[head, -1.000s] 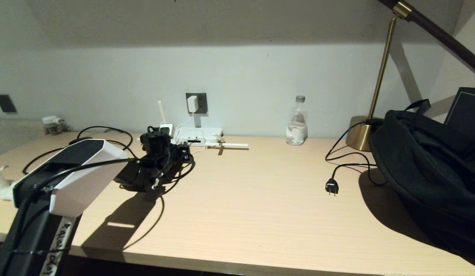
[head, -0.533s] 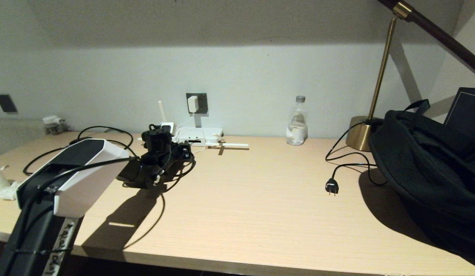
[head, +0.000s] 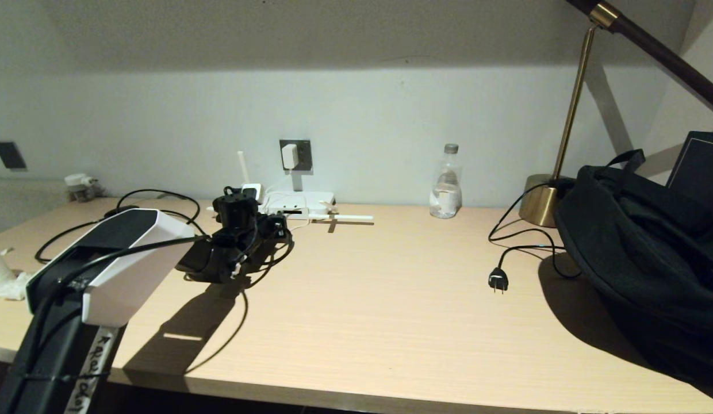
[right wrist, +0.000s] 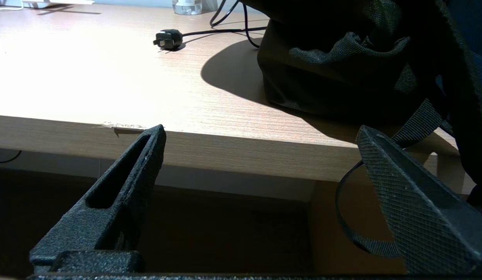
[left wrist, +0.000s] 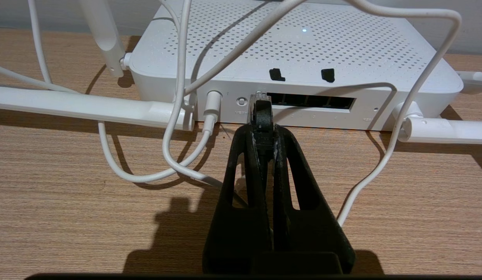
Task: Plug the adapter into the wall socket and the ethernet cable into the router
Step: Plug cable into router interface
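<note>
Pinching the ethernet cable plug, left gripper at frame centre, just left of the router port row; shift right, square up, push gently; right gripper spread

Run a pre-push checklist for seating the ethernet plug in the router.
1. Grip: left gripper shut on the ethernet cable plug: ok.
2. Aim: plug tip sits at the left end of the router port row; inside a port or not: cannot tell.
3. White cords beside the fingers, clear of the ports: ok.
4. Adapter in wall socket: ok.
5. Right gripper open, parked below the desk edge: ok.
</note>
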You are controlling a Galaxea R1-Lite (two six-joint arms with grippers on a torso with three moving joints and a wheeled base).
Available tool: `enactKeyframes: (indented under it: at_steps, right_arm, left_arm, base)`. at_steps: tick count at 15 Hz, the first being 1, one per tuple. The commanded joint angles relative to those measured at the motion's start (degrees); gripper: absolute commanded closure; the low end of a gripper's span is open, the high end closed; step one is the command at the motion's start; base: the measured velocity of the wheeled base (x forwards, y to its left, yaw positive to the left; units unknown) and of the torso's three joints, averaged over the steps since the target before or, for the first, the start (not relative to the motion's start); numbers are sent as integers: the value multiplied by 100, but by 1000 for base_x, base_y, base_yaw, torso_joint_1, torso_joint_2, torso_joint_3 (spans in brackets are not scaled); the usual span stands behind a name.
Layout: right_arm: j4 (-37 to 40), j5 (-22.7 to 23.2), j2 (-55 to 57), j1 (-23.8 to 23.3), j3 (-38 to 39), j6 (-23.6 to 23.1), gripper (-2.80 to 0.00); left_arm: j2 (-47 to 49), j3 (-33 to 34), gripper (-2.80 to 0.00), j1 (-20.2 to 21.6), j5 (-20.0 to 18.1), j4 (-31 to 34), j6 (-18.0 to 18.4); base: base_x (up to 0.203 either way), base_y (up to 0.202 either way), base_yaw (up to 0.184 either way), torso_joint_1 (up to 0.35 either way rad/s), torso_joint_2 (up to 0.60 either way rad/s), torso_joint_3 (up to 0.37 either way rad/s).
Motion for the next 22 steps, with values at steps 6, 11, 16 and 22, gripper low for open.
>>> enactKeyframes:
  at_steps: [6, 11, 16, 22]
  right_arm:
    - [-2, 4, 0, 0, 0, -6, -280]
    - [-2, 4, 0, 0, 0, -6, -280]
    - [-2, 4, 0, 0, 0, -6, -280]
    - [-2, 4, 0, 0, 0, 11, -280]
  left_arm:
    - [-14, 4, 0, -8, 4, -30, -3]
    - [-24, 5, 0, -27, -5, -23, -5]
    - [-65, 57, 0, -52, -5, -38, -12]
    - [-50, 66, 0, -61, -5, -38, -12]
  base:
    - [0, 0, 0, 0, 0, 0]
    - [0, 0, 0, 0, 0, 0]
    - [0, 0, 0, 0, 0, 0]
    - [0, 0, 0, 0, 0, 0]
